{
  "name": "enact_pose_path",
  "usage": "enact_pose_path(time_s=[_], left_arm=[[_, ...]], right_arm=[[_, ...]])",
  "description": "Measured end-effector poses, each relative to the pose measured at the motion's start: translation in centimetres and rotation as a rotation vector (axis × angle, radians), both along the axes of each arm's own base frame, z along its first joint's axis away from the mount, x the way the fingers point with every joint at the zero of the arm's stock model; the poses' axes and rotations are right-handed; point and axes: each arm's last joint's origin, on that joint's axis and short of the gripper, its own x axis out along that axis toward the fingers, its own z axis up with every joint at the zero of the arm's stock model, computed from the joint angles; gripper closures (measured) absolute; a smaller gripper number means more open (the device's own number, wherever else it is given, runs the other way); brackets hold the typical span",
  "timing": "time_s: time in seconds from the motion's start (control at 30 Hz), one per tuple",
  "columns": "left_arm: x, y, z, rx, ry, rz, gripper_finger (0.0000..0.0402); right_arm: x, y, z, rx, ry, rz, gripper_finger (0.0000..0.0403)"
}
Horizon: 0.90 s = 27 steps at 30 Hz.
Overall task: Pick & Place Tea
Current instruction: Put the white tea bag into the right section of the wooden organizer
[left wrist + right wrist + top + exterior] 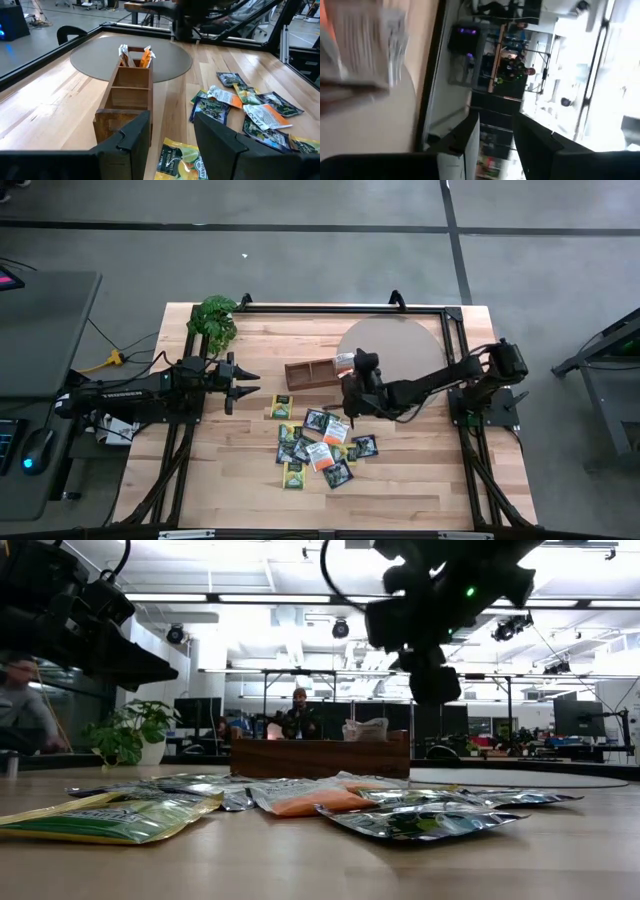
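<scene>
Tea sachets [318,448] lie heaped at centre frame on the worktop [240,490], below the tray [310,373], whose right end compartment already holds a few. The right gripper [352,402], part open and empty, hangs between tray and heap; it should drop squarely onto one loose sachet at the heap's edge. The left gripper [243,385] waits part open at left. No lettering is legible.

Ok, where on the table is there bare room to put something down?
Bare wood lies along the table's near edge below the tea bags, and beside the plant. It is crowded between the wooden tray and the bags.
</scene>
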Motion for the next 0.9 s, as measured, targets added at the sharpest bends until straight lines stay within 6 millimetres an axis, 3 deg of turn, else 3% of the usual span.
enact_pose_path(time_s=[0.23, 0.37, 0.47, 0.73, 0.9], left_arm=[[0.0, 0.0, 0.0, 0.0, 0.0, 0.0, 0.0252], [0.0, 0.0, 0.0, 0.0, 0.0, 0.0, 0.0252], [0.0, 0.0, 0.0, 0.0, 0.0, 0.0, 0.0252], [0.0, 0.0, 0.0, 0.0, 0.0, 0.0, 0.0252], [0.0, 0.0, 0.0, 0.0, 0.0, 0.0, 0.0252]], right_arm=[[-0.6, 2.8, 1.1, 0.149, -0.356, 0.05, 0.0289], [-0.9, 3.6, 2.1, 0.488, -0.654, 0.098, 0.0289], [-0.9, 3.6, 2.8, 0.805, -0.776, 0.114, 0.0289], [-0.9, 3.5, 2.4, 1.433, -0.703, 0.057, 0.0289], [-1.1, 3.2, 2.0, 1.602, -0.658, -0.041, 0.0289]])
